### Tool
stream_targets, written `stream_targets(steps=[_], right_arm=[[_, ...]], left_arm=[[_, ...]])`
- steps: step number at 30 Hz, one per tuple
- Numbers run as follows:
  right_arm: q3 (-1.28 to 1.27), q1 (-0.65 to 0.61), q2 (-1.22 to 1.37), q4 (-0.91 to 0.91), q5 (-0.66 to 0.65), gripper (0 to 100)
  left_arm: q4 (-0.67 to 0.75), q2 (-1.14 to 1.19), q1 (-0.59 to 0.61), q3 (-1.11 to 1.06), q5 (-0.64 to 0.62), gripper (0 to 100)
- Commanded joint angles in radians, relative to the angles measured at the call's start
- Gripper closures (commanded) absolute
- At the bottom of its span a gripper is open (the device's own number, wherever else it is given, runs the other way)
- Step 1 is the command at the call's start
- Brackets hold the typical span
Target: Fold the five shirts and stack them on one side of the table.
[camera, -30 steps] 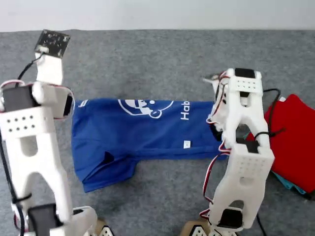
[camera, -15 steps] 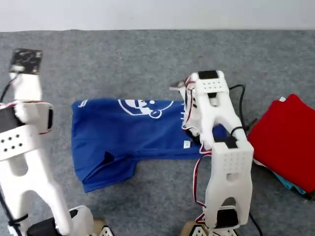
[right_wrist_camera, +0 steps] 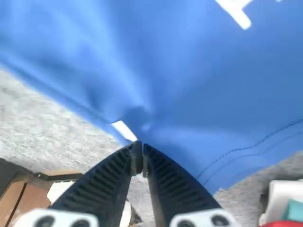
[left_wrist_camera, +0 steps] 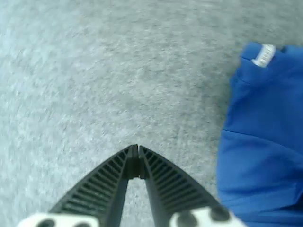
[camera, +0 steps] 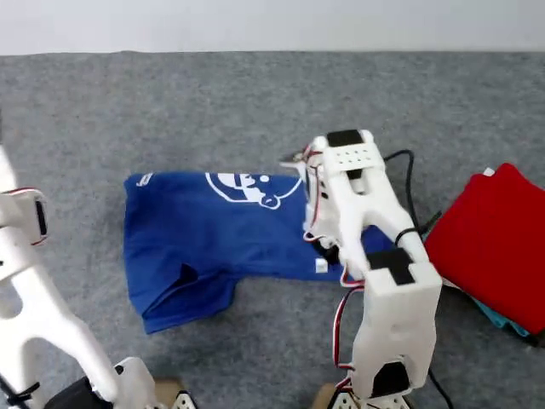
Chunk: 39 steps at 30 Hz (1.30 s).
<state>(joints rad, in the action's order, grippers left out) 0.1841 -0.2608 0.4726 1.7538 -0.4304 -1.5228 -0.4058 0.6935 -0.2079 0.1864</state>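
Observation:
A blue shirt with a white print lies across the middle of the grey table, one sleeve folded under at its near left corner. My right arm stands over the shirt's right end. In the right wrist view my right gripper is shut with nothing in it, over the blue shirt beside a small white label. My left gripper is shut with nothing in it, over bare grey cloth to the left of the shirt's corner. My left arm stands at the table's far left.
A folded red shirt lies at the right edge on top of a teal one. A white wall runs behind the table's back edge. The grey surface behind the blue shirt is bare.
My right arm has moved left over the shirt. My left arm has swung away to the left, off the shirt.

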Motion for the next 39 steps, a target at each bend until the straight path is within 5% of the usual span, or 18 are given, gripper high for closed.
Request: stream_targets(steps=[1,14,17,23,39], right_arm=[[0.103,-0.054,-0.090,0.036,0.011,99.0],[0.339,-0.407,-0.087,0.035,0.006,99.0],[0.382,-0.503,-0.085,0.033,0.006,96.9],[0.405,-0.677,-0.085,-0.001,0.012,77.6],[0.408,-0.872,0.119,-0.252,-0.193,76.9]], left_arm=[[0.014,-0.037,0.081,-0.001,-0.041,99],[0.011,-0.037,0.400,-0.004,-0.021,99],[0.011,-0.037,0.419,-0.004,0.008,99],[0.023,-0.031,0.422,-0.005,0.051,99],[0.178,-0.029,0.419,-0.107,0.052,99]])
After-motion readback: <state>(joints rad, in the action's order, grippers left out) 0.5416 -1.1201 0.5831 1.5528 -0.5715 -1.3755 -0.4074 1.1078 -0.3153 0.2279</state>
